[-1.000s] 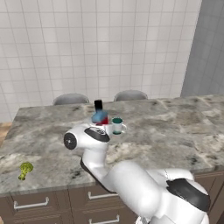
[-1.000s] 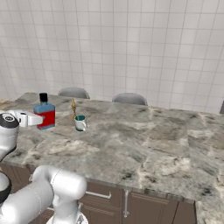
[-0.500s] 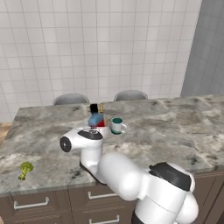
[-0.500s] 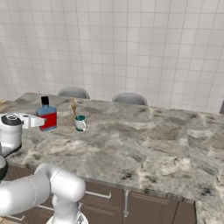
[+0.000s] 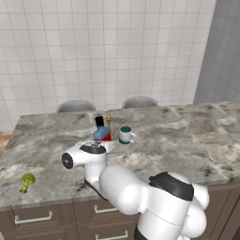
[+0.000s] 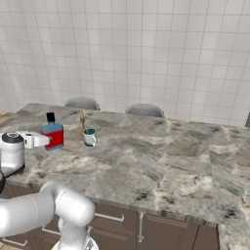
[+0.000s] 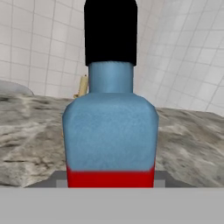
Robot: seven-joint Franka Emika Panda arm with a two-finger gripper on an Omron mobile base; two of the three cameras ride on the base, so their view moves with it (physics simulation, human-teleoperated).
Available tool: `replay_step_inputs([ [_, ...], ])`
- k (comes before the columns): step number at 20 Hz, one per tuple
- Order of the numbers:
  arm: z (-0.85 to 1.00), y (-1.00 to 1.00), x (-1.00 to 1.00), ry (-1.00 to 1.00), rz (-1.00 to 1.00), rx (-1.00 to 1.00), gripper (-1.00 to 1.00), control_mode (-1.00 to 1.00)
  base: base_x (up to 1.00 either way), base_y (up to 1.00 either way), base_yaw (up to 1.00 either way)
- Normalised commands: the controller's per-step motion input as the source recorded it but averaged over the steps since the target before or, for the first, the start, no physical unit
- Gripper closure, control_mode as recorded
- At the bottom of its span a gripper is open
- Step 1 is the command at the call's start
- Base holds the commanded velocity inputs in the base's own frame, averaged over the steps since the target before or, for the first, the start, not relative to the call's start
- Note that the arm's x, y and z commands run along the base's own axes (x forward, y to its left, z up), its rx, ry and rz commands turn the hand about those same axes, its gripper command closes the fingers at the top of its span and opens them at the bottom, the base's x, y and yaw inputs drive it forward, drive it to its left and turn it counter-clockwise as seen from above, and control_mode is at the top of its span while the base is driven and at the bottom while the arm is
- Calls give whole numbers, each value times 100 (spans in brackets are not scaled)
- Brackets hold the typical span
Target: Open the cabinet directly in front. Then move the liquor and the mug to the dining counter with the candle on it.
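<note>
Blue liquor (image 7: pixel 109 131) with red label and black cap; grey-brown marbled dining counter (image 6: pixel 161 161); white-and-teal mug (image 5: pixel 125 134).

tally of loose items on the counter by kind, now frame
liquor: 1
mug: 1
candle: 1
broccoli: 1
Total: 4, three on the dining counter and the liquor held in the gripper.

I'm in a kitchen: white square-tiled wall (image 5: pixel 93 47) behind a long grey-brown marbled stone countertop (image 5: pixel 187 136) over brown drawers with silver bar handles (image 5: pixel 35 219). Two rounded grey stool tops (image 6: pixel 82 103) line the far edge. On the stone: small green broccoli floret (image 5: pixel 27 181), white mug with teal inside (image 5: pixel 125 135).
</note>
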Motion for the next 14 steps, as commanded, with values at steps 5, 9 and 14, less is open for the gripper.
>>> replay_step_inputs([
  [5,-5,0,32,0,0,0,100,-100,0,0,0],
  [9,-12,0,48,0,0,0,100,-100,0,0,0],
  [14,-22,0,48,0,0,0,100,-100,0,0,0],
])
